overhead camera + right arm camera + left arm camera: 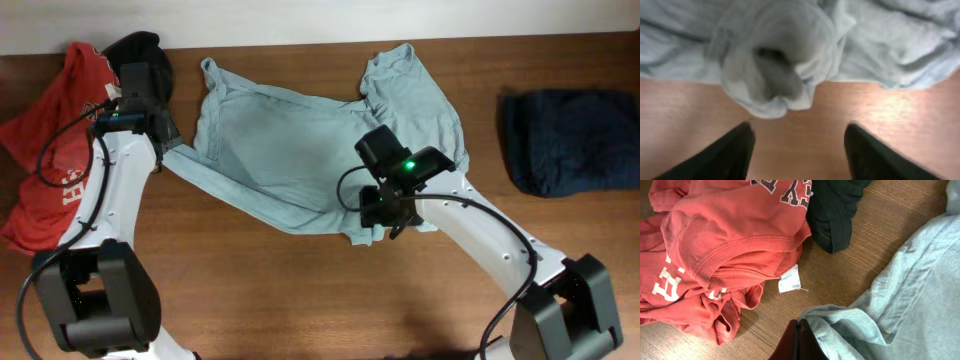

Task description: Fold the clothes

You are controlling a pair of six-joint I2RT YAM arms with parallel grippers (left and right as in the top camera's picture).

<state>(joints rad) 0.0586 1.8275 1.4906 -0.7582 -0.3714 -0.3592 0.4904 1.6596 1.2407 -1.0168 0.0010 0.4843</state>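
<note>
Pale grey-blue tee (pixel 290 140) lies mid-desk, spread but rumpled, one sleeve bunched up top R, lower edge running diagonally toward the front. Wood desk (pixel 300 300) under everything.

Left gripper (pixel 168 138) is at the tee's L edge, jaws pressed together on a pinch of the pale cloth. A strip of fabric runs from it back to the body of the tee. In the left wrist view the dark tips meet at bottom centre w/ the tee's hem bunched right against them.

Right gripper (pixel 385 215) is at the tee's lower R edge, jaws wide apart, nothing btw them. The right wrist view shows bare wood between the two fingers (pixel 740 150) and a rolled lump of the tee just ahead, not touching.

Red tee (pixel 55 150) w/ white lettering is heaped at far L, small white label (pixel 789 279) at its collar. Black garment (pixel 145 50) is top L, touching the red tee. Navy garment (pixel 570 140) is far R, well apart from the pale tee.
</note>
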